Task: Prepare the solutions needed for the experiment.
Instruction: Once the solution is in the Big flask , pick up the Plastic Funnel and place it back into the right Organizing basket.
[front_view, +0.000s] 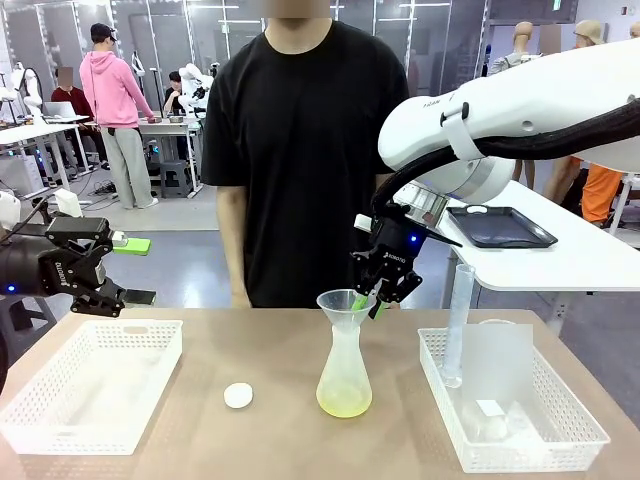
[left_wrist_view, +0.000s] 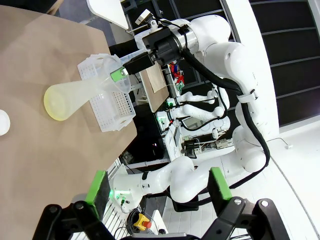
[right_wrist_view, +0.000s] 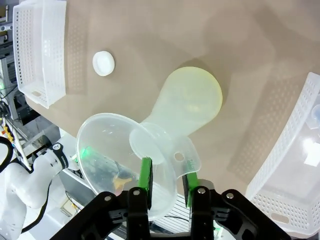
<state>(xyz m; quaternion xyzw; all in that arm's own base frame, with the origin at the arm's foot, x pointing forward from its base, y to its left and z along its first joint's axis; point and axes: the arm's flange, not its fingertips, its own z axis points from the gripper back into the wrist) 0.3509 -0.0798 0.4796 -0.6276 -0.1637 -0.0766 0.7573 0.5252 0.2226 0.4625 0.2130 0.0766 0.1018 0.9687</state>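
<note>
Your right fingers (right_wrist_view: 145, 175) were closing on the rim of the clear funnel (front_view: 335, 303) sitting in the frosted flask (front_view: 343, 365) at the middle of the bench (front_view: 270, 440). The yellow-green solution (front_view: 344, 403) lay pooled in the flask's bottom. Your left fingers (front_view: 131, 245) hung open above the bench's left edge.

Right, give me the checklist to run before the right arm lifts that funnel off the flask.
1. Funnel seated in the flask neck: ok.
2. Right tool straddles the funnel rim; firm grip: cannot tell.
3. Flask upright on the table, yellow-green liquid at its bottom: ok.
4. Left tool open, off to the side above the left basket: ok.
5. White cap on the table, apart from the flask: ok.
</note>
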